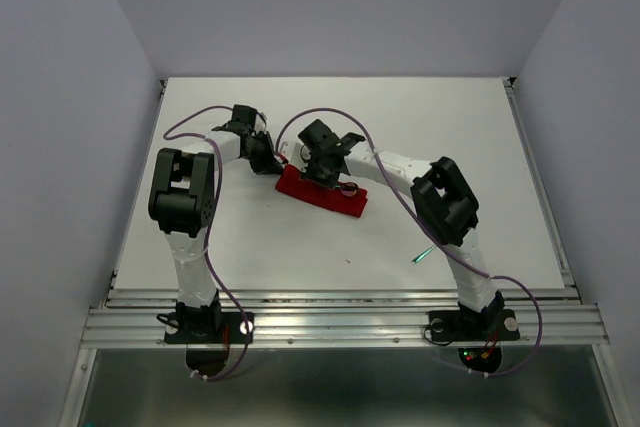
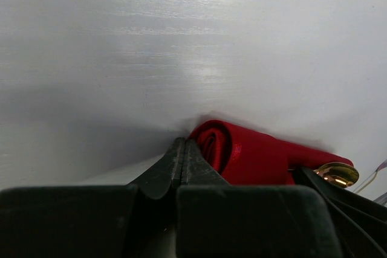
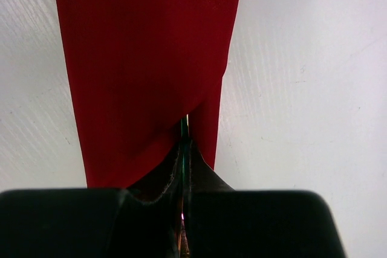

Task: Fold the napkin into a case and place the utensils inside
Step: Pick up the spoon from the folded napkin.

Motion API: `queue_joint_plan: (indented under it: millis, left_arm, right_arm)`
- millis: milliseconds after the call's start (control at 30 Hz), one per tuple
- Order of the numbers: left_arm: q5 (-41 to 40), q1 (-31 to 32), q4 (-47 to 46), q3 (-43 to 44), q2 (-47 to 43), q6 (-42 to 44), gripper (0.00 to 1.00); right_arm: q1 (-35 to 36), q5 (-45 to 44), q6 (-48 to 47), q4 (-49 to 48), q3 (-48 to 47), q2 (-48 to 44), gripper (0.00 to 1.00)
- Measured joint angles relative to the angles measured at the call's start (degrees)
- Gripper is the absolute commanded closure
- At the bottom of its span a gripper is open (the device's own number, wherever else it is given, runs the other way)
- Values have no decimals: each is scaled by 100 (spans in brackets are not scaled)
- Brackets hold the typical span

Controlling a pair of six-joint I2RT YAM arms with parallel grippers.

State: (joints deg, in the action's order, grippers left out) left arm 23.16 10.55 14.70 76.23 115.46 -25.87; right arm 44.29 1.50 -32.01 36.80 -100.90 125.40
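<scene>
Low, both arms bent toward napkin (image 1: 325,194): left pincer (image 2: 184,146) pressed together, right pincer (image 3: 184,144) pinching green handle (image 3: 183,127).

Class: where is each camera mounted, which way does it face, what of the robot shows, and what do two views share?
Top external: above and behind the bases, looking down on the table; both whole arms show.
Left wrist: on the left arm, facing low across the tabletop; the shut left end effector shows, beside the napkin's rolled end.
Right wrist: on the right arm, facing down the napkin's length; the right end effector shows, shut on a thin green sliver.
Shared: both wrist views show the napkin.
</scene>
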Motion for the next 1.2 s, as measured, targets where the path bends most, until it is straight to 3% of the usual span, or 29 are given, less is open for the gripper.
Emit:
queue_joint_plan:
  millis: [400,600,733,967,1200]
  left_arm:
    - [35,17,-35,13,24,17,96]
    - [37,28,-35,28,33,26,96]
    - [46,48,-35,28,33,31,96]
    - [52,70,-35,28,33,35,96]
    - [61,70,-35,28,33,35,96]
  right_arm:
    - [0,-83,-63,26,-227,254,99]
    - [2,-122,-50,31,-249,258,76]
    - [2,-251,26,13,-254,258,72]
    - [4,-555,142,4,-254,258,73]
    - [4,-584,372,9,-249,258,85]
